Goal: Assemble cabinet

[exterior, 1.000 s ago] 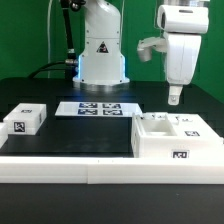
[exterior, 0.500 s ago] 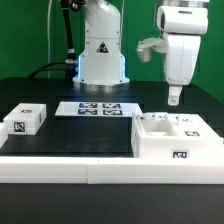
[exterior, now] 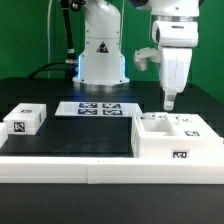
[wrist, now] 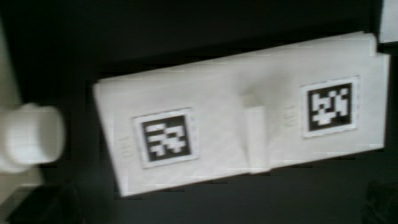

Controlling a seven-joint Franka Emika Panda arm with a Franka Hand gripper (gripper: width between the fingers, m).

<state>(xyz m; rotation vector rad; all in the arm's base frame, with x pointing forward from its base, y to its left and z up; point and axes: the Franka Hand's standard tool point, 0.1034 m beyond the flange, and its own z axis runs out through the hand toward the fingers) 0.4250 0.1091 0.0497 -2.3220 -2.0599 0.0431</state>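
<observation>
The exterior camera sits low at the front of the bench [exterior: 90,135], facing the robot's base [exterior: 102,55] across the whole workspace — a middle-distance view. The wrist camera looks down from close on a white tagged panel [wrist: 222,110]; both share the black bench.

Warning triangle [exterior: 101,47] on robot base [exterior: 101,66]; no text
</observation>
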